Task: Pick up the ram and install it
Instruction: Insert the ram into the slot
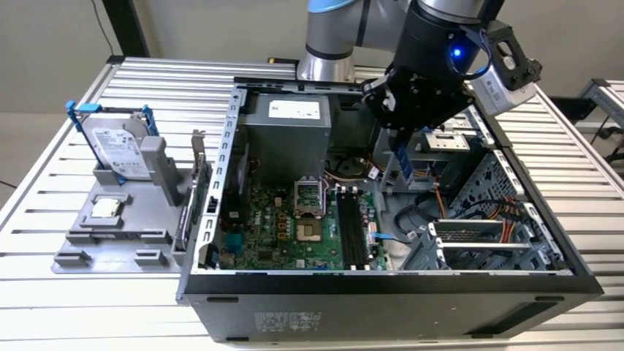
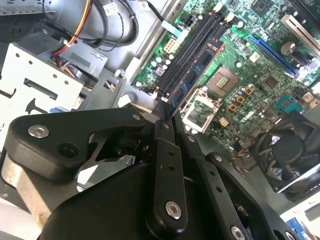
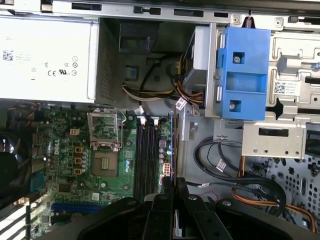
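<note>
Above the motherboard's black slots (image 2: 192,52), fingers (image 2: 167,117) clamped on the ram (image 2: 197,72), cables (image 1: 429,212) and power supply (image 1: 285,135) nearby.

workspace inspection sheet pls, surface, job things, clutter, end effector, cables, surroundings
surface: slatted metal table, carrying an open pc case and a grey fixture.
job's things: ram held edge-on above the motherboard, near its black slots; not seated.
clutter: hard drive in a blue frame and a chip on the fixture.
end effector: shut on the ram, above the case.
cables: bundles by the power supply; orange and black leads near the drive bays.
surroundings: another slatted table at the exterior view's right.
</note>
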Robot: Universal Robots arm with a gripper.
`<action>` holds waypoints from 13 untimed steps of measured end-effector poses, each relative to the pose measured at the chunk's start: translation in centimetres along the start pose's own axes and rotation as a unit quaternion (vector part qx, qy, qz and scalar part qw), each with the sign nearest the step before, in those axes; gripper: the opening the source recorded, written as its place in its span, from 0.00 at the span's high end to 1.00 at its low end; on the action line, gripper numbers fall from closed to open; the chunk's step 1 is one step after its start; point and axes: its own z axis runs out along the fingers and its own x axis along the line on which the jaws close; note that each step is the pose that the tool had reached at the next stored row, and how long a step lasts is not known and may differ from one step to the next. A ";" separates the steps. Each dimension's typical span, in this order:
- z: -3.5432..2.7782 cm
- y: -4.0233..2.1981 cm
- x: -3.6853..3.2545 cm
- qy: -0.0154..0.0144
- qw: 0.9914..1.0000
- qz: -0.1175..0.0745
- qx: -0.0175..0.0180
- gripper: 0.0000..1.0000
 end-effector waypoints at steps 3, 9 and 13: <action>0.17 -0.08 0.00 0.000 1.000 0.000 0.000 1.00; 0.44 -0.18 0.00 0.000 1.000 0.000 0.000 1.00; 0.60 -0.21 0.01 0.000 1.000 0.000 0.000 1.00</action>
